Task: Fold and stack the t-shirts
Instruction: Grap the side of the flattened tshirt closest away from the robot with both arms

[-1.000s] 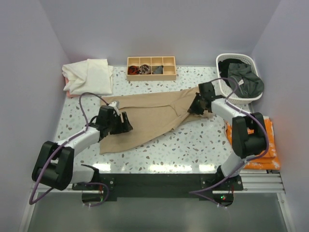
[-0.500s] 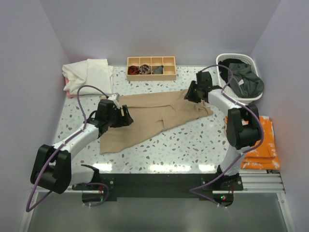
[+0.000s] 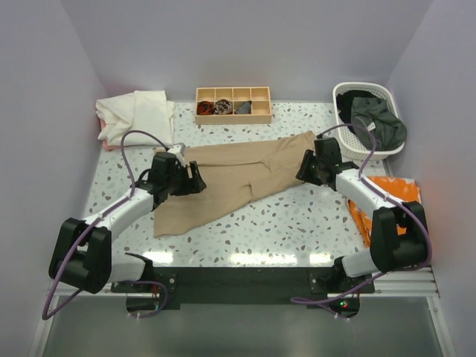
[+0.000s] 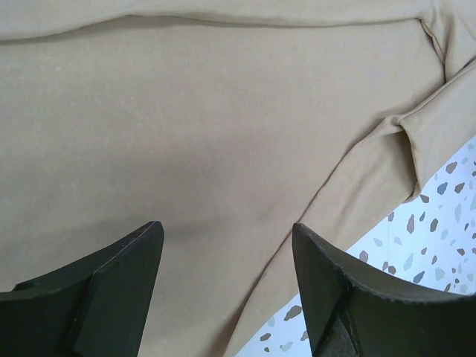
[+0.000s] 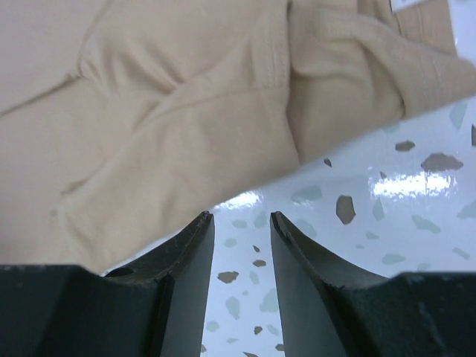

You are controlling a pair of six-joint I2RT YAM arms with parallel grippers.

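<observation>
The tan-beige t-shirt (image 3: pixel 238 175) lies spread across the middle of the speckled table (image 3: pixel 297 223). My left gripper (image 3: pixel 195 181) hovers over its left part. In the left wrist view (image 4: pixel 227 238) its jaws stand wide open over the tan cloth (image 4: pixel 186 111), with nothing between them. My right gripper (image 3: pixel 305 169) is at the shirt's right end. In the right wrist view (image 5: pixel 242 219) its jaws stand a narrow gap apart and empty over bare table, just short of the shirt's bunched edge (image 5: pixel 149 111).
Cream-white shirts (image 3: pixel 137 115) are piled at the back left. A white basket (image 3: pixel 343 132) at the back right holds dark green cloth (image 3: pixel 375 123). A wooden divided tray (image 3: pixel 233 104) stands at the back. An orange item (image 3: pixel 398 216) lies at the right edge.
My right gripper carried the shirt's right end toward the back, then drew back toward me to the shirt's near-right edge. The shirt lies wider and flatter. The left gripper shifted slightly back.
</observation>
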